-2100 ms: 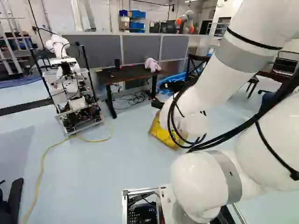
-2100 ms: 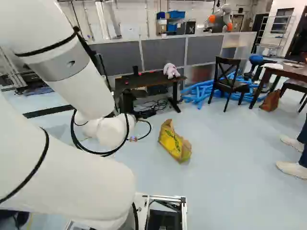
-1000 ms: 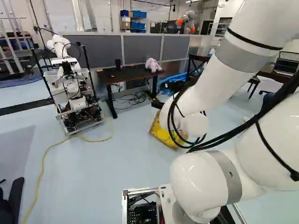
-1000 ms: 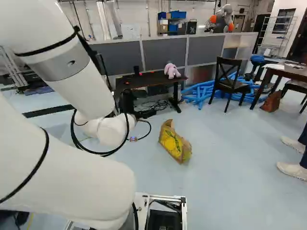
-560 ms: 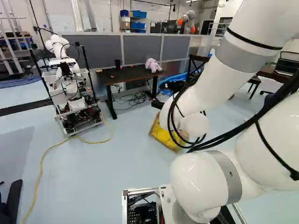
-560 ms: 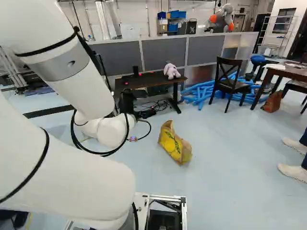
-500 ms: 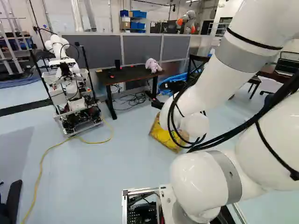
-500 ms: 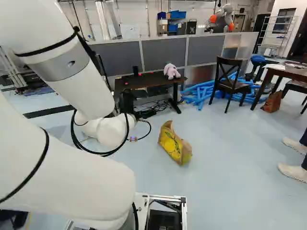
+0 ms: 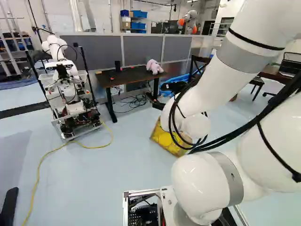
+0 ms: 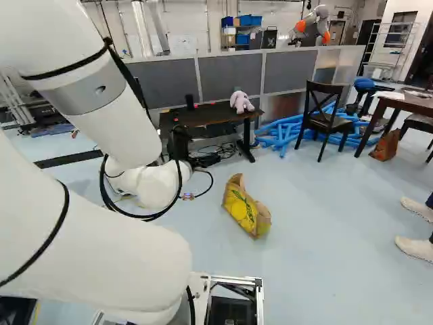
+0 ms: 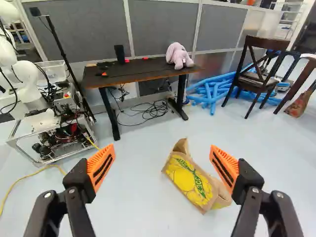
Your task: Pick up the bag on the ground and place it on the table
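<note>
Black parts of my gripper [image 10: 204,161] show beyond the white wrist in the right base view, its fingertips hidden there. In the wrist view the gripper [image 11: 163,167] stands open, orange pads wide apart, nothing gripped. The brown and yellow paper bag [image 11: 190,180] lies on its side on the floor, farther ahead, showing between the fingers and nearer the right one. It is whole in the right base view as well; in the left base view the wrist and cables partly cover the bag [image 9: 164,139]. The dark table [image 11: 143,70] stands beyond it, against grey partitions.
A pink plush toy [image 11: 178,55] and a black cup-like thing [image 11: 119,53] are on the table; cables lie beneath. Another robot [image 9: 70,101] stands left of it, a yellow cable [image 9: 40,165] trailing. Right of the table are blue tubes [image 10: 277,132] and a dark chair [image 10: 325,118].
The base has moved slightly ahead, so the surroundings shift a little in both base views. My arm keeps its pose against its lowest joint. The bag remains lying on the floor.
</note>
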`<state>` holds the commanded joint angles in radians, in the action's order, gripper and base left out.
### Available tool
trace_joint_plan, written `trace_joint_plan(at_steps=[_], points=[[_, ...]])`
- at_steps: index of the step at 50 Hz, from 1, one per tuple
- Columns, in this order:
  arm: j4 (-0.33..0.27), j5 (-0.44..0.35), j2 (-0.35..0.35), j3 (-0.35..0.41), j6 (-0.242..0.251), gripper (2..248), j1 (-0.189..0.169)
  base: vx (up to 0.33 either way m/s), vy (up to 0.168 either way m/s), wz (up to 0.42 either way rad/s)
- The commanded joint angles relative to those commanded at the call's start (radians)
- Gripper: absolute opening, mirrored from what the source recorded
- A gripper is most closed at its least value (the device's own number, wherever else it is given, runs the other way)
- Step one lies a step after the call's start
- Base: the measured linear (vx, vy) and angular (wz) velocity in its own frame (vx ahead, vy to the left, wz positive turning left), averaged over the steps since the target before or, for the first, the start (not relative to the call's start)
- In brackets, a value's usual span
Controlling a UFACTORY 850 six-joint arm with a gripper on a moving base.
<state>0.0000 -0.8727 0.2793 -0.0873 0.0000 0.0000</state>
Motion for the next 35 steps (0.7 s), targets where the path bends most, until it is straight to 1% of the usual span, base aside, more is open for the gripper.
trace_joint_plan(at_steps=[8,35], points=[[0.000,0.000,0.000,0.000,0.000,247,0.000,0.130,-0.011,-0.066],[0.000,0.000,0.000,0.000,0.000,247,0.000,0.122,-0.035,-0.194]])
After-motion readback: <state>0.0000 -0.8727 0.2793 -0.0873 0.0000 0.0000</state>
